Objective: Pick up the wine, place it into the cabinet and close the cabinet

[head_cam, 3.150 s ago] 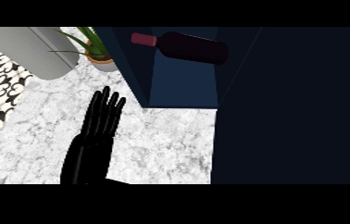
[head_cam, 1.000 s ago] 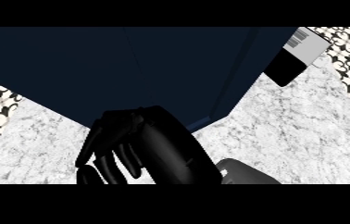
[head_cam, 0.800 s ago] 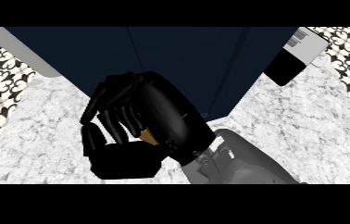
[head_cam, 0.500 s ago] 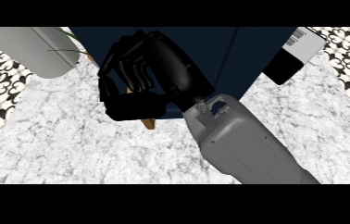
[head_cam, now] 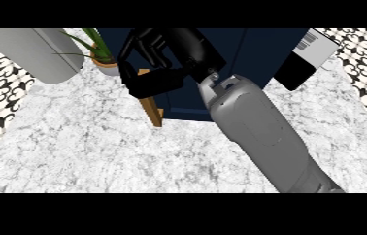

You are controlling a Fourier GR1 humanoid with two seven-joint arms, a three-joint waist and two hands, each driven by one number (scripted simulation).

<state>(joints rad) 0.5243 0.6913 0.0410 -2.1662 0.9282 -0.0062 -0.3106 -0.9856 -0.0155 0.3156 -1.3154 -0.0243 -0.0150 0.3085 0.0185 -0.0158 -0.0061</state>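
Curling round one cabinet's (head_cam: 265, 49) wooden door handle, one right hand (head_cam: 168, 49); one potted plant (head_cam: 97, 47) left of the cabinet.

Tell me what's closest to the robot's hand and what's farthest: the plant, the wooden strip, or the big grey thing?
Measured from the right hand in the head view:
1. wooden strip: right at the hand, against the dark blue cabinet.
2. plant: just to the left of the hand.
3. big grey thing: farther left, beyond the plant, at the view's edge.
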